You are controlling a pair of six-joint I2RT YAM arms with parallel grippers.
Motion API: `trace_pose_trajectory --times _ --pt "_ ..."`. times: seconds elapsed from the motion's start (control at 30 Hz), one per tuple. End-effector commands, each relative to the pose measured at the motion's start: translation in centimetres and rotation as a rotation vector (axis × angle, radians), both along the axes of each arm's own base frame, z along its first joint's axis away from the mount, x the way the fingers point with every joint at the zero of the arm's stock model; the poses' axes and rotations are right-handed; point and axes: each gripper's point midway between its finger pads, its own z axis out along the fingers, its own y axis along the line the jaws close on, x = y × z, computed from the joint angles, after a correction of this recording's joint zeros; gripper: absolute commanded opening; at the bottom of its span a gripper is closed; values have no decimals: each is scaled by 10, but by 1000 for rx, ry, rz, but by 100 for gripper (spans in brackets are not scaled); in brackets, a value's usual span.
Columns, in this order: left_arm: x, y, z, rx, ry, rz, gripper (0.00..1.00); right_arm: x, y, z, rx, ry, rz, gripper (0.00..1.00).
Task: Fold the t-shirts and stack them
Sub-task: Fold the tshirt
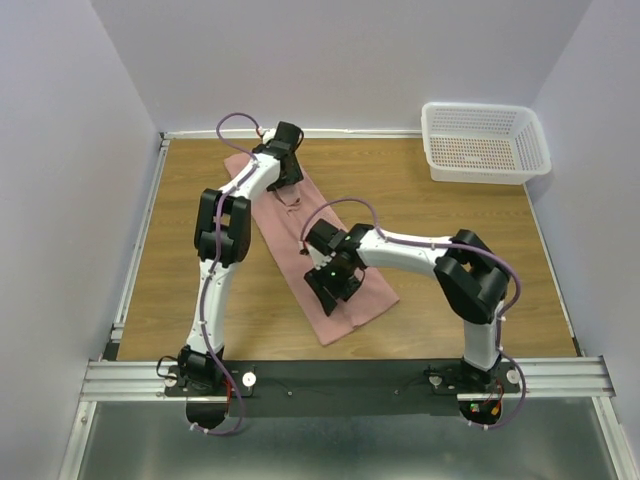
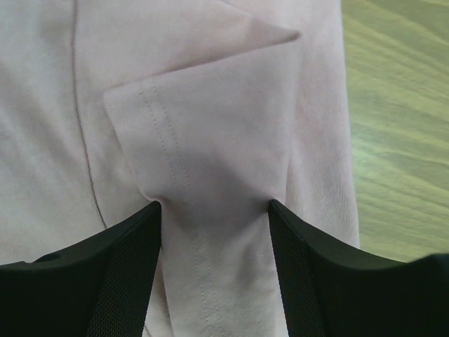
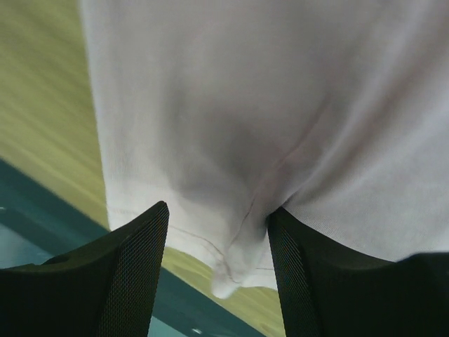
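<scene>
Jaws on the left gripper [image 2: 214, 203] stand fairly wide, and a gathered flap of the dusty pink t-shirt [image 1: 280, 235] fills the gap between them. The cloth presses against both black fingers [image 2: 119, 281] and creases at their tips, so I read it as a grip on the fabric. That hemmed flap [image 2: 203, 133] shows a double row of stitching and lies folded over the shirt body.

The right gripper [image 3: 217, 208] is set about as wide. Pink cloth lies spread beneath its open fingers [image 3: 126, 281], wrinkled near the right one. A loose edge lies beyond them, on the wooden table [image 1: 440, 230].

From overhead, I see the shirt folded into a long strip across the middle of the table, running from 11 o'clock to 5 o'clock. My left arm reaches to its 11 o'clock end and my right arm to its 5 o'clock end. A white mesh basket [image 1: 480, 106] sits in the 2 o'clock corner, well apart from the shirt.
</scene>
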Motion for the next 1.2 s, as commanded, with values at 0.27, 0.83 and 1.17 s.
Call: trace_pose_trajectory --times 0.27,0.83,1.17 --pt "20 -42 -14 -60 -20 -246 69 -9 85 -21 91 61 5 66" --pt "36 -28 179 -79 -400 -183 93 49 39 69 134 -248 -171 79" --pt "-14 -26 150 -11 -282 -175 68 40 -3 49 93 -192 -177 55"
